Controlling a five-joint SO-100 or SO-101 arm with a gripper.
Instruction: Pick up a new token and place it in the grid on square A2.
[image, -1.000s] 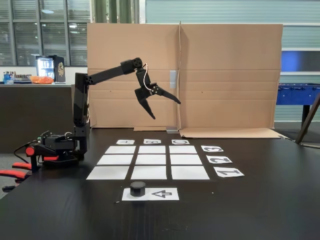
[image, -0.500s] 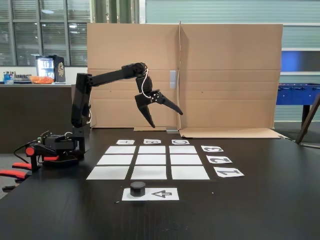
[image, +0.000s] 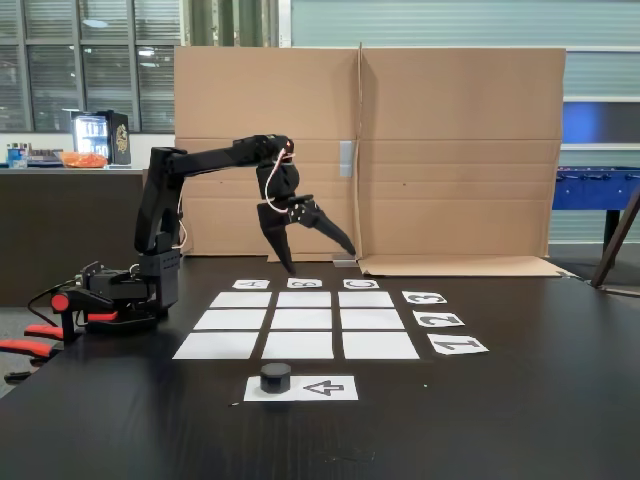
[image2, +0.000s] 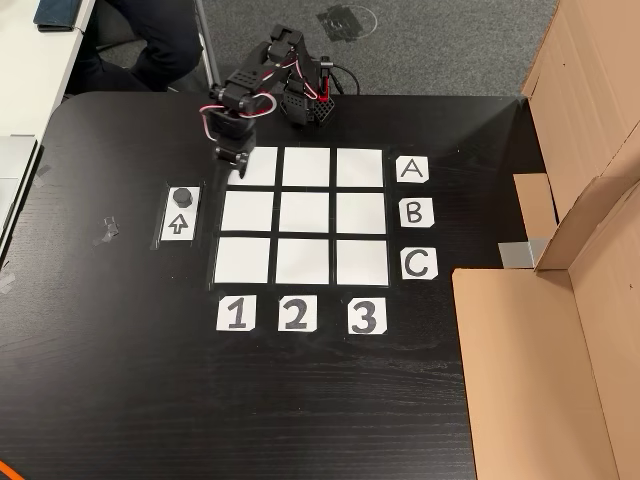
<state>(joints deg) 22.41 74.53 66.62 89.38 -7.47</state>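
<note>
The token (image: 275, 376) (image2: 182, 195) sits on the arrow sheet (image: 318, 388), just outside the grid (image: 304, 322). The tool (image: 320, 260) (image2: 231, 168), fingers spread apart and empty, hangs above the grid's edge, well apart from the token.

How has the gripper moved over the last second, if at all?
Yes. In the fixed view the gripper has dropped and drifted left against the cardboard wall, now hanging open just above the grid; the token sits untouched.
</note>
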